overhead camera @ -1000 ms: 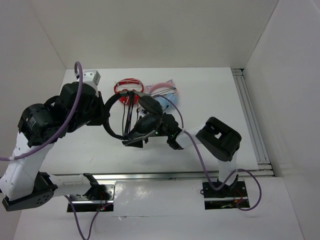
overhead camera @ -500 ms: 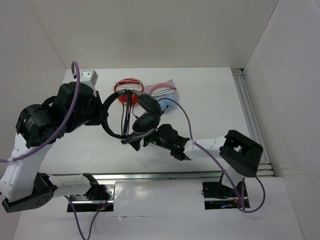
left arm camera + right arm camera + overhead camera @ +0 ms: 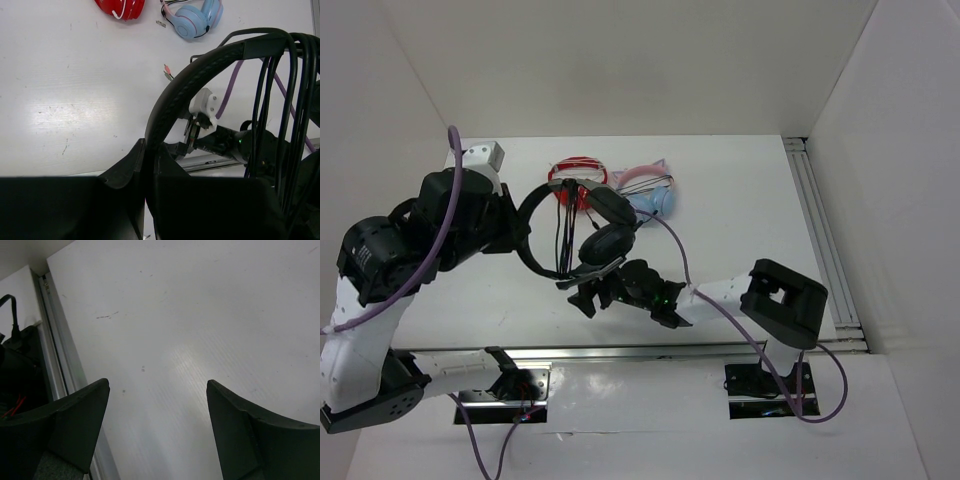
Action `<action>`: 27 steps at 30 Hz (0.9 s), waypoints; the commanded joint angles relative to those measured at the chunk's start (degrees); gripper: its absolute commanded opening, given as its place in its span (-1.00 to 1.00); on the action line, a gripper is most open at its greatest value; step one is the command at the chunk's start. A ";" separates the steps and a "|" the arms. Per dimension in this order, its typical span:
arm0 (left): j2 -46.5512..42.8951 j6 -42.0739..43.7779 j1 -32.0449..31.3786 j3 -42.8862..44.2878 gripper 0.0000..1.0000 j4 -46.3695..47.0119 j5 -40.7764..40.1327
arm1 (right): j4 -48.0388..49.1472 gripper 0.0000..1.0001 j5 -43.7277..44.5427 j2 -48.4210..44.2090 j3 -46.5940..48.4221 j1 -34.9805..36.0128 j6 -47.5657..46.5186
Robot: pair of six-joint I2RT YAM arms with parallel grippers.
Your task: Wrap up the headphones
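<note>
Arms first, from the left: the left gripper (image 3: 517,226) is clenched on the thin headband of the black headphones (image 3: 604,243), which hang in the air over the desk (image 3: 750,210), headband to the left and padded earcups to the right. In the left wrist view the headband (image 3: 200,65) rises from between the fingers (image 3: 131,165) and arcs rightward, and several strands of the black cable (image 3: 295,100) run down across the arch. On the desk's far side lie the red headphones (image 3: 578,172). Just below the earcups, nearer the arm bases, the right gripper (image 3: 588,296) is released, jaws wide; its wrist view shows only bare desk between them. Whether it touches the headset cannot be told. Right of the red pair lie the light blue and pink headphones (image 3: 655,200).
</note>
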 commanded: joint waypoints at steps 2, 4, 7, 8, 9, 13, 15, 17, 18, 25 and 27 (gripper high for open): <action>-0.94 -2.59 0.30 0.39 -1.00 3.10 -0.83 | 1.79 0.70 5.99 -6.03 -2.14 2.48 -0.05; -0.94 -2.59 0.30 0.39 -1.00 3.10 -1.37 | 1.79 0.70 8.01 -7.96 -4.43 2.48 1.61; -0.94 -3.12 0.30 -0.14 -1.00 3.10 -1.98 | 3.63 0.73 9.86 -10.25 -7.68 3.88 2.14; -0.94 -3.12 0.30 -0.14 -1.00 3.10 -1.98 | 3.64 0.73 9.87 -10.26 -8.38 3.88 2.14; -0.94 -3.12 0.30 -0.14 -1.00 3.10 -1.98 | 3.64 0.73 9.87 -10.95 -8.91 3.88 2.14; -0.94 -3.64 0.30 -0.67 -1.00 3.10 -2.51 | 4.16 0.73 12.15 -12.01 -10.24 4.59 2.67; -1.46 -3.65 0.30 -0.67 -1.00 3.10 -2.51 | 4.16 0.75 13.91 -12.02 -10.24 4.59 2.14; -1.46 -3.65 0.30 -0.67 -1.00 3.10 -1.98 | 4.16 0.75 13.91 -10.88 -9.71 4.59 1.53; -2.07 -3.65 0.30 -1.19 -1.00 3.10 -1.98 | 4.16 0.78 13.91 -10.35 -9.19 4.59 1.53; -2.61 -3.65 0.30 -1.72 -1.00 3.10 -0.75 | 3.11 0.78 11.11 -2.35 -1.98 -1.29 0.47; -2.61 -2.94 0.30 -1.72 -1.00 3.10 -0.75 | 3.90 0.78 9.09 -0.68 0.04 -2.79 1.00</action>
